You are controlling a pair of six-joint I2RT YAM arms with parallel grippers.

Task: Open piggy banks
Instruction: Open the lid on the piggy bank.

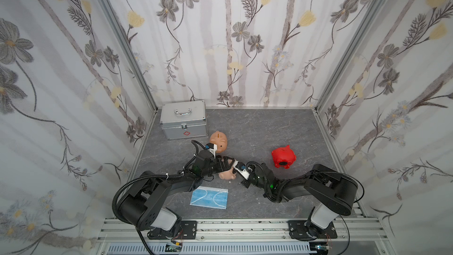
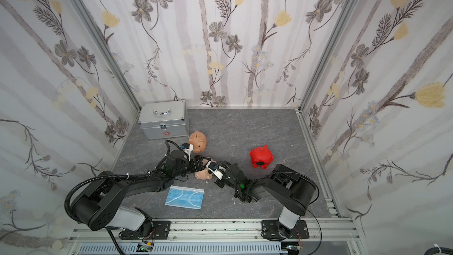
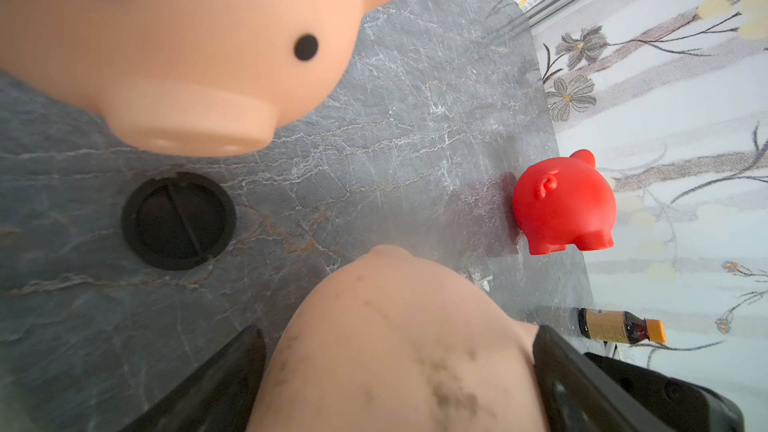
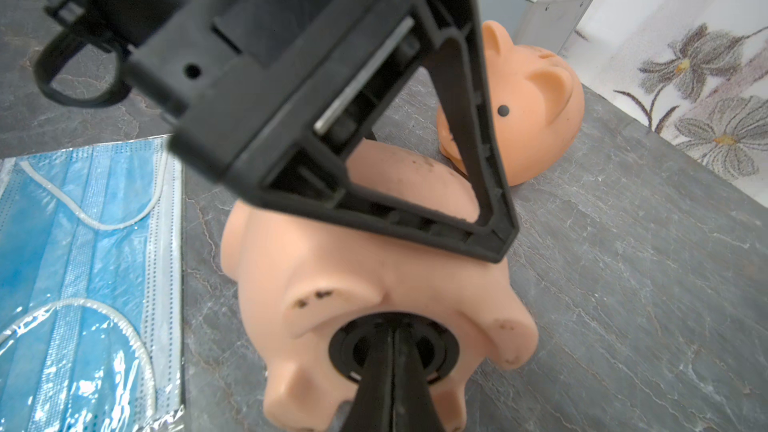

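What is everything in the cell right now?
metal case: 1, silver, back-left corner
far piggy bank: 1, peach-pink, beside metal case
near piggy bank: 1, peach-pink, centre, between grippers
red piggy bank: 1, red, right, on its side
loose plug: 1, black, table between pink pigs
face mask: 1, blue, wrapped, front centre
bottle: 1, brown, orange cap, by wall
left gripper: 1, black, clamping near piggy bank
right gripper: 1, black, shut, tips on its belly plug

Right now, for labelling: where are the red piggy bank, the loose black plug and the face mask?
red piggy bank point(image 1: 282, 154), a top view, its red body
loose black plug point(image 3: 183, 220), left wrist view, its centre bar
face mask point(image 1: 209, 197), a top view, its middle
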